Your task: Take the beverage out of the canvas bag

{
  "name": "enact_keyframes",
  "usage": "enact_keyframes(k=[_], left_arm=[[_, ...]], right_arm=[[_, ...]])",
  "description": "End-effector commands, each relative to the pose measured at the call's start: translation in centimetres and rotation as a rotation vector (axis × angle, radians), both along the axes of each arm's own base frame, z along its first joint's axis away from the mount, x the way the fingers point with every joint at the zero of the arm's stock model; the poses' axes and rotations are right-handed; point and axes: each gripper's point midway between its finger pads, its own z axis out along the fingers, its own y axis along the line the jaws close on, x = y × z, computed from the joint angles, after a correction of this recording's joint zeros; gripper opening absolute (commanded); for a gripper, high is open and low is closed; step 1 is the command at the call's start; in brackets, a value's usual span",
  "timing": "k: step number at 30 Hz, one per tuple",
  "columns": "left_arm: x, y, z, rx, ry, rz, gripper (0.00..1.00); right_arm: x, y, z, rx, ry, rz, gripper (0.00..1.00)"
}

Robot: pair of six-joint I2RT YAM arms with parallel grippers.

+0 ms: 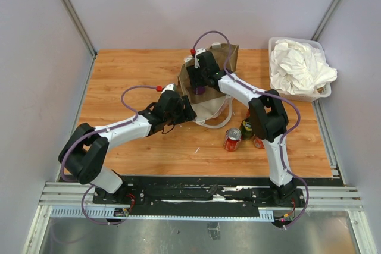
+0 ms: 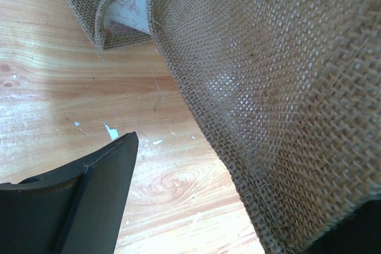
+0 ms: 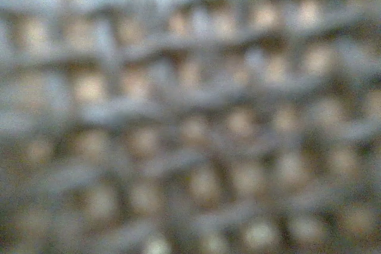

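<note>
The tan canvas bag point(image 1: 221, 63) lies near the middle of the table, its white rope handles point(image 1: 219, 118) trailing toward me. My right gripper point(image 1: 198, 82) reaches into the bag's mouth, and its fingers are hidden. A small purple thing point(image 1: 200, 90) shows just under it; I cannot tell whether it is held. The right wrist view shows only blurred bag weave point(image 3: 190, 111). My left gripper point(image 1: 186, 110) sits at the bag's near-left edge. In the left wrist view its fingers point(image 2: 89, 200) stand wide apart, with the bag fabric point(image 2: 286, 87) draped over the right one.
A red can point(image 1: 232, 140), a dark green bottle point(image 1: 246, 127) and another red item point(image 1: 258, 141) stand on the wood beside the right arm. A clear bin of white cloth point(image 1: 299, 68) stands at the back right. Grey walls enclose the table.
</note>
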Motion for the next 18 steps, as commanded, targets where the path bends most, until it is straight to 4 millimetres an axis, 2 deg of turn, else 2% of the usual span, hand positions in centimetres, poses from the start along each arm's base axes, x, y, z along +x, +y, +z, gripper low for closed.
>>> enact_keyframes(k=[1, 2, 5, 9, 12, 15, 18], left_arm=[[-0.4, -0.2, -0.7, 0.018, 0.032, -0.019, 0.80], [-0.4, -0.2, -0.7, 0.016, 0.033, -0.019, 0.80], [-0.3, -0.4, -0.6, 0.006, 0.036, -0.014, 0.80], [-0.1, -0.8, -0.4, -0.020, 0.034, -0.008, 0.80], [0.4, -1.1, 0.2, -0.036, 0.025, 0.008, 0.79], [1.0, -1.5, 1.4, -0.065, 0.003, 0.017, 0.77], [1.5, -1.9, 2.6, -0.095, -0.018, 0.029, 0.74]], right_arm=[[-0.3, -0.3, -0.4, -0.006, 0.036, 0.022, 0.11], [-0.4, -0.5, -0.3, -0.008, 0.037, 0.022, 0.02], [-0.9, -0.3, 1.1, 0.006, 0.017, 0.049, 0.01], [-1.4, 0.1, 5.4, 0.035, -0.047, 0.107, 0.01], [-2.1, 0.1, 10.0, 0.046, -0.131, 0.146, 0.01], [-3.5, -0.5, 16.9, 0.066, -0.252, 0.169, 0.01], [-5.3, -1.8, 21.3, 0.076, -0.325, 0.164, 0.01]])
